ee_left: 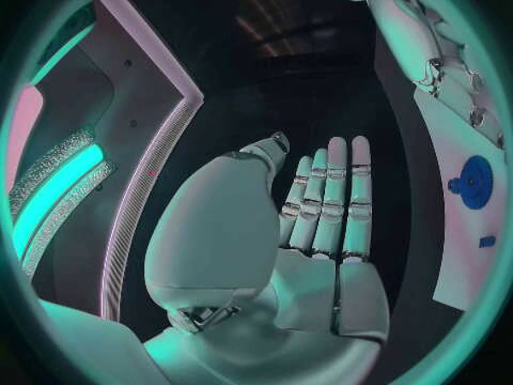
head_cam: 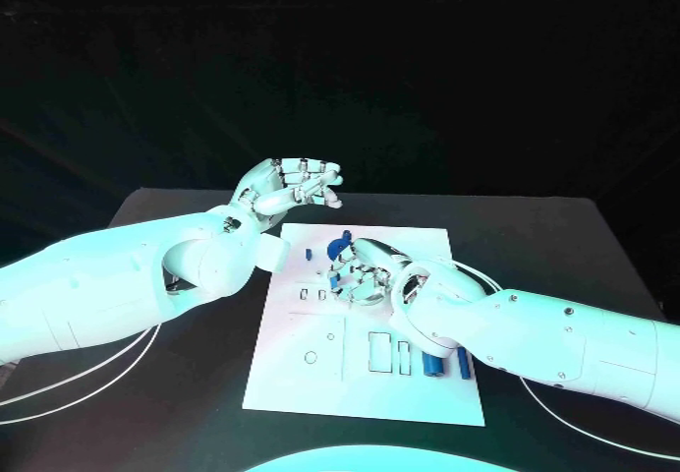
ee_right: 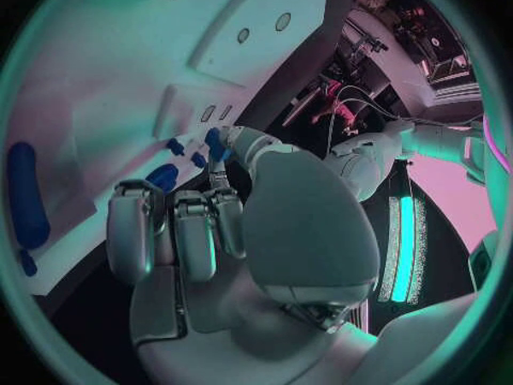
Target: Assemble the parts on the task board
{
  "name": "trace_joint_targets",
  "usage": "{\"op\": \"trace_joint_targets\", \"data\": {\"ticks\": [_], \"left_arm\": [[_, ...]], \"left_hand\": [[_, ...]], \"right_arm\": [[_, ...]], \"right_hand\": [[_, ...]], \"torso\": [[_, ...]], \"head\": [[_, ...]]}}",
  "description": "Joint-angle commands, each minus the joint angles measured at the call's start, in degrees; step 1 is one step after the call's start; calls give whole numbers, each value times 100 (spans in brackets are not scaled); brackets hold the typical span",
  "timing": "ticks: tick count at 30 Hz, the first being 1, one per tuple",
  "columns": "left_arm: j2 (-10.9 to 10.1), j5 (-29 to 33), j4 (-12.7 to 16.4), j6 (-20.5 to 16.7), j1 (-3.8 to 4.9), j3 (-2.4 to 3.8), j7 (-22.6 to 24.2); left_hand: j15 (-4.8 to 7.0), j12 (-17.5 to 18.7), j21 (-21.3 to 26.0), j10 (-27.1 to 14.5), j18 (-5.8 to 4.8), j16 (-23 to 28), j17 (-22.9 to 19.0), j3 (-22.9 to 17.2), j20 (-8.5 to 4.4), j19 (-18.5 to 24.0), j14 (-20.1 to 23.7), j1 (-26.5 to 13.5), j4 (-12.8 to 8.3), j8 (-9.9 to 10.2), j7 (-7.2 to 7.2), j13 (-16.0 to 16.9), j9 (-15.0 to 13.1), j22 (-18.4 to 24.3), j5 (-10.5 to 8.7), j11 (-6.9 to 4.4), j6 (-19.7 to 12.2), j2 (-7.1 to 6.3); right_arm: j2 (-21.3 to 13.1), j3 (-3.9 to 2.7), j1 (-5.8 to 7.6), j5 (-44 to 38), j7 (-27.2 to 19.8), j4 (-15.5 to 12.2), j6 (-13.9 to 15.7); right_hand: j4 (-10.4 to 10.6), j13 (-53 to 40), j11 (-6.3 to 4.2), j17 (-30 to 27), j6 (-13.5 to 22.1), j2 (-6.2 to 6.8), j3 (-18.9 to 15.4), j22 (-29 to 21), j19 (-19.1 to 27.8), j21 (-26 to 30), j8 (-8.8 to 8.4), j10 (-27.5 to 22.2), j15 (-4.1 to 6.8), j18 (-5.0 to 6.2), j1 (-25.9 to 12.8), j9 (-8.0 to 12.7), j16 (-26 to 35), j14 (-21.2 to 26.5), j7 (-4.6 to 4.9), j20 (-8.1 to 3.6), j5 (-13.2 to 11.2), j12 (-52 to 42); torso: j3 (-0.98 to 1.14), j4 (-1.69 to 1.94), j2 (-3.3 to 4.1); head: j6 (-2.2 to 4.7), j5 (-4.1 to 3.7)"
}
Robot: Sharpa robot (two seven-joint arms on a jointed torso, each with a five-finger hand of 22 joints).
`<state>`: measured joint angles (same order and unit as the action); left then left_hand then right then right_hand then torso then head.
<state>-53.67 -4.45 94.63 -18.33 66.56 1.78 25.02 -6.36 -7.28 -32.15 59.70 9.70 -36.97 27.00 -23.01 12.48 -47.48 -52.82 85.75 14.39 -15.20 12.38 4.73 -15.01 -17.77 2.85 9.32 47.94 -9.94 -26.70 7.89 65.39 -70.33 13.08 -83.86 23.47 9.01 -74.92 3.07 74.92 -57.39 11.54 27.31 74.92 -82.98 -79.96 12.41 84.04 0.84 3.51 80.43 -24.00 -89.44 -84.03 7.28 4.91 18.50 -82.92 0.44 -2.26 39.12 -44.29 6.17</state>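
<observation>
The board (head_cam: 319,369) is a white rectangular plate lying flat in the middle of the black table (head_cam: 567,246), its long side running away from the robot. Its surface carries cut-outs — small round holes and upright rectangular slots near the close end. 2 long blue bars (head_cam: 432,362) lie side by side at the board's near right corner, just beside the slots. A round blue part (head_cam: 345,237) with a knob sits near the far edge of the board; the left wrist view shows it as a blue disc (ee_left: 474,181) with a small blue piece (ee_left: 486,241) apart from it on the white surface. More small blue parts (head_cam: 324,292) lie or stand about the board's middle, next to the right hand.

The right hand (head_cam: 371,273) is held well above the board's middle, fingers curled down. In the right wrist view its thumb and a fingertip (ee_right: 221,150) meet at a small blue part (ee_right: 214,141) — it looks pinched, though the contact is too small to be sure. Other small blue pieces (ee_right: 174,146) sit just beside it, and a long blue bar (ee_right: 24,195) lies well apart.

The left hand (head_cam: 291,187) is raised beyond the board's far left corner, clear of the plate. Its fingers (ee_left: 332,198) are straight and side by side, the thumb apart from them, holding nothing.
</observation>
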Motion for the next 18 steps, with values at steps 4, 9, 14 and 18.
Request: {"op": "trace_joint_targets", "data": {"ticks": [4, 9, 14, 18], "left_arm": [[0, 23, 0, 32, 6, 3, 51], [8, 23, -3, 38, 6, 3, 53], [9, 22, -5, 40, 6, 3, 51], [5, 22, -14, 42, 6, 3, 49]], "left_hand": [[-3, 25, -33, 25, 51, -24, 8, -31, 4, 39, 57, -50, 3, -8, 69, 7, -9, -6, 8, 27, -31, 0], [-3, 25, -33, 25, 51, -24, 8, -31, 4, 39, 57, -50, 3, -8, 69, 7, -9, -6, 8, 27, -31, 0], [-3, 25, -33, 25, 51, -24, 8, -31, 4, 39, 57, -50, 3, -8, 69, 7, -9, -6, 8, 27, -31, 0], [-3, 25, -33, 25, 51, -24, 8, -31, 4, 39, 57, -50, 3, -8, 69, 7, -9, -6, 8, 27, -31, 0]], "right_arm": [[51, 11, -27, -286, 152, 43, -254], [128, 29, -82, -362, 195, 105, -247], [179, 43, -145, -404, 215, 175, -211], [210, 46, -177, -431, 217, 221, -189]], "right_hand": [[9, -702, -45, 1311, -36, -5, 30, 531, 39, 17, 14, 44, 38, -54, -55, -2, 3, -553, 8, 8, -34, 8], [10, -699, -46, 1308, -37, 0, 29, 532, 38, 17, 17, 43, 38, -54, -70, -4, 4, -552, 7, 8, -40, 11], [9, -700, -46, 1312, -35, 7, 27, 528, 41, 22, 20, 43, 39, -53, -86, -6, 3, -553, 6, 7, -46, 11], [9, -695, -46, 1304, -32, 14, 25, 527, 42, 24, 21, 39, 39, -52, -97, -6, 5, -551, 6, 7, -50, 16]], "torso": [[-1, -5, -14], [4, 8, -9], [1, 17, -4], [-3, 17, -5]], "head": [[-19, 9], [-9, 9], [-17, 7], [-22, 9]]}}
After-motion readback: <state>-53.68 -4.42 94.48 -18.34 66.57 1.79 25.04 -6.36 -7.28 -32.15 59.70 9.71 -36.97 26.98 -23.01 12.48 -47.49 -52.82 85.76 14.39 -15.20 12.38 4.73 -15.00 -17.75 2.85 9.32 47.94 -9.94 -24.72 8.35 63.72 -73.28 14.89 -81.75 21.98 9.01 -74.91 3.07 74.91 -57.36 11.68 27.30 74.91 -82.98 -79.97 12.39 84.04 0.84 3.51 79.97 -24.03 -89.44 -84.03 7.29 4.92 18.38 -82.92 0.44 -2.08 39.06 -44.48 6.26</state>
